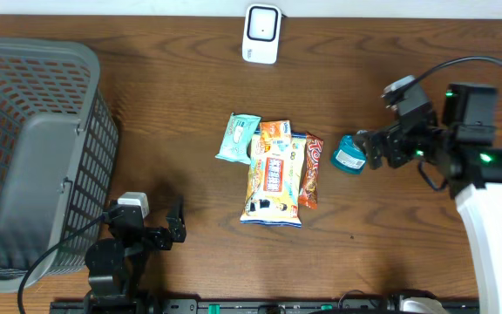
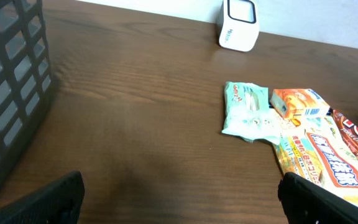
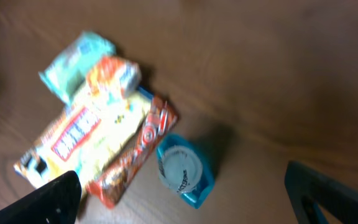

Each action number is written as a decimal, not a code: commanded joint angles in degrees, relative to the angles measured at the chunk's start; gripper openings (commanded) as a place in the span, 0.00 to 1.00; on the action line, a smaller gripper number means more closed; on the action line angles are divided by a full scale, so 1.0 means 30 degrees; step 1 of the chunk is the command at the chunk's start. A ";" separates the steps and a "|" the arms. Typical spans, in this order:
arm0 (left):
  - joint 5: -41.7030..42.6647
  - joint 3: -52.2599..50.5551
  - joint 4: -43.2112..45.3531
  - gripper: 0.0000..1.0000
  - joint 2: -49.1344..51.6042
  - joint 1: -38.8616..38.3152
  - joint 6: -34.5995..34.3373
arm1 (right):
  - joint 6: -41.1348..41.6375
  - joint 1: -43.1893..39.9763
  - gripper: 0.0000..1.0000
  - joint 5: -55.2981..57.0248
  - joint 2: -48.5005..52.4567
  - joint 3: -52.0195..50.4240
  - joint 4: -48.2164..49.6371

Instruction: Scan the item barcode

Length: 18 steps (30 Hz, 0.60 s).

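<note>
Below and right of the scanner (image 1: 261,33), at the far edge of the packets (image 1: 275,173): blue tub (image 1: 350,155), roundish, no clear long axis to line up. Just beyond it from the scanner, right gripper (image 1: 375,150), spread wide, empty, plainly nearer. Far below-left of the scanner, left gripper (image 1: 174,228), likewise wide and empty.

right arm (image 1: 485,167) black with white link, green lights, looping black cable.
</note>
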 commanded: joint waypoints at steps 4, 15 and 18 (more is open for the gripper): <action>0.0240 -0.0291 -0.0364 1.00 -0.0102 0.0117 -0.0168 | -0.0831 0.0036 0.99 -0.0503 0.2951 -0.2025 0.1734; 0.0240 -0.0291 -0.0364 1.00 -0.0102 0.0117 -0.0168 | -0.0874 0.0066 0.99 -0.1501 0.6666 -0.2025 0.3577; 0.0240 -0.0291 -0.0364 1.00 -0.0102 0.0117 -0.0168 | -0.0874 0.0168 0.99 -0.1501 0.7031 -0.2025 0.4138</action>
